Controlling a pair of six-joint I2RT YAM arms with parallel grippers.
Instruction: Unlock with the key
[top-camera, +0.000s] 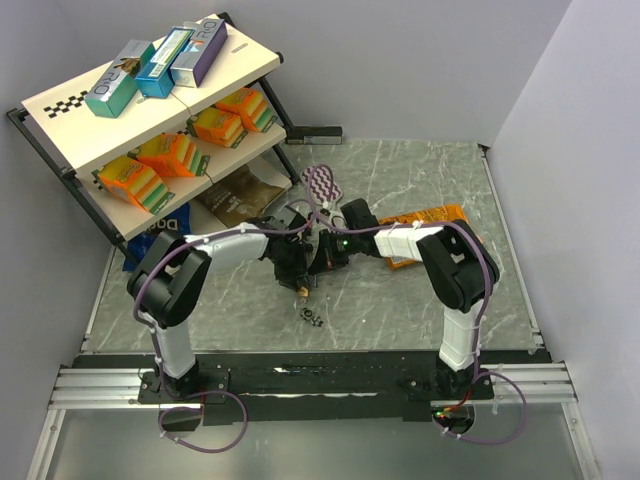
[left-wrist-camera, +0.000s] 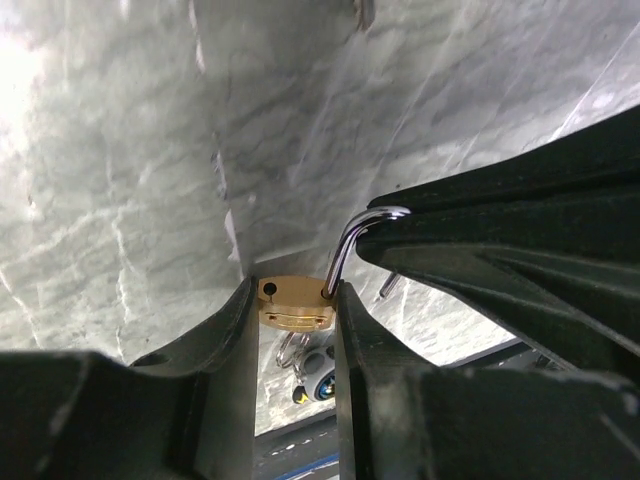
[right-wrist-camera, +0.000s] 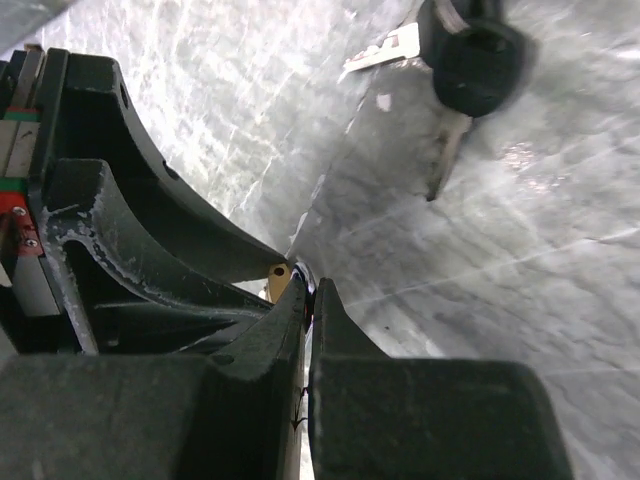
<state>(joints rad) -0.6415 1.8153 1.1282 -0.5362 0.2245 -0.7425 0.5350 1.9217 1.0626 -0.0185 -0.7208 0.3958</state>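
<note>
Key bunch (top-camera: 310, 317) lies loose on bench (top-camera: 420, 310), apart from lock. Beyond it, left gripper (left-wrist-camera: 293, 292) clamps brass padlock (left-wrist-camera: 292, 303) by body. Right gripper (right-wrist-camera: 306, 287) pinches shackle (left-wrist-camera: 350, 245). Risk: no gripper free for key, and releasing shackle may let padlock twist or slip.

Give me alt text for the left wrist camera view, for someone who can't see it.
A brass padlock is clamped in the left gripper above a grey marble table. Its steel shackle rises to the right into the right gripper, and one hole in the padlock's top looks empty. A key ring shows small and blurred below it.
</note>
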